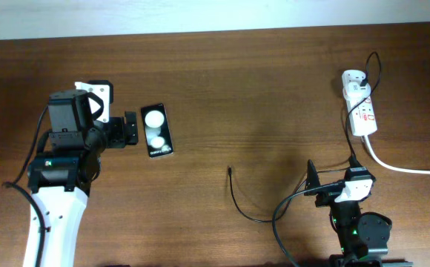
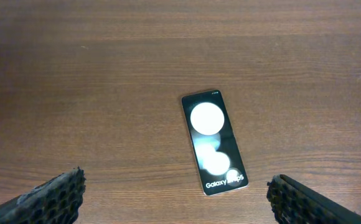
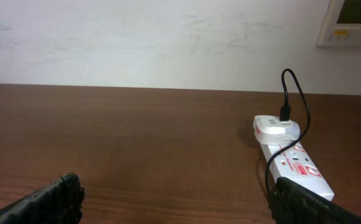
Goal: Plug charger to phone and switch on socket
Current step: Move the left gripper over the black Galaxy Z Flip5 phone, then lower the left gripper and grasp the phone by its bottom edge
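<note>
My left gripper point(image 1: 131, 128) hangs released, jaws spread wide, just beside the phone point(image 2: 213, 142), which lies flat and screen up on the table point(image 1: 259, 89). My right gripper point(image 1: 311, 183) is likewise spread and empty, well apart from the phone. The charger's adapter point(image 3: 276, 127) sits in the socket point(image 3: 299, 165) at far right. Its plug tip point(image 1: 230, 171) lies loose mid-table, I think, though it is tiny from overhead.
</note>
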`<act>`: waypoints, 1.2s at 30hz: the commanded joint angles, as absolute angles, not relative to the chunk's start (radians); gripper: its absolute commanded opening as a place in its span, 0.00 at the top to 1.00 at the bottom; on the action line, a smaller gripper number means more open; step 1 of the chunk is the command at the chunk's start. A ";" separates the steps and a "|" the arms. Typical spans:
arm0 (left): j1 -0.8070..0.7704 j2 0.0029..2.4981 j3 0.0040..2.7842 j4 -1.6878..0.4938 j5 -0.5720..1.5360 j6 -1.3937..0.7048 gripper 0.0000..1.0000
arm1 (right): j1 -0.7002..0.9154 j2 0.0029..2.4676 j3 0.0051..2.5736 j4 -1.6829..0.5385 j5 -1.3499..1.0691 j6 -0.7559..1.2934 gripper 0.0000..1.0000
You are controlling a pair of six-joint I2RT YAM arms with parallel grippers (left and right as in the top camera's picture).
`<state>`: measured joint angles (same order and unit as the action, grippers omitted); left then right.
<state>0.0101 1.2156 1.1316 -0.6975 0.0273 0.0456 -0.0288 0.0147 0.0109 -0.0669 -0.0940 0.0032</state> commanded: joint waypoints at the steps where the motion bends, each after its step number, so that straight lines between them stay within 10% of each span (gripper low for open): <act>1: 0.015 1.217 1.159 -0.702 0.038 0.058 0.01 | -0.019 0.007 0.006 -0.072 -0.093 0.004 0.01; 36: -0.131 1.452 1.198 -0.719 0.075 -0.015 0.01 | -0.019 0.007 0.006 -0.072 -0.093 0.004 0.01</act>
<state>-0.0986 1.4124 1.1454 -0.7147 0.0574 0.0086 -0.0288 0.0147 0.0109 -0.0669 -0.0940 0.0029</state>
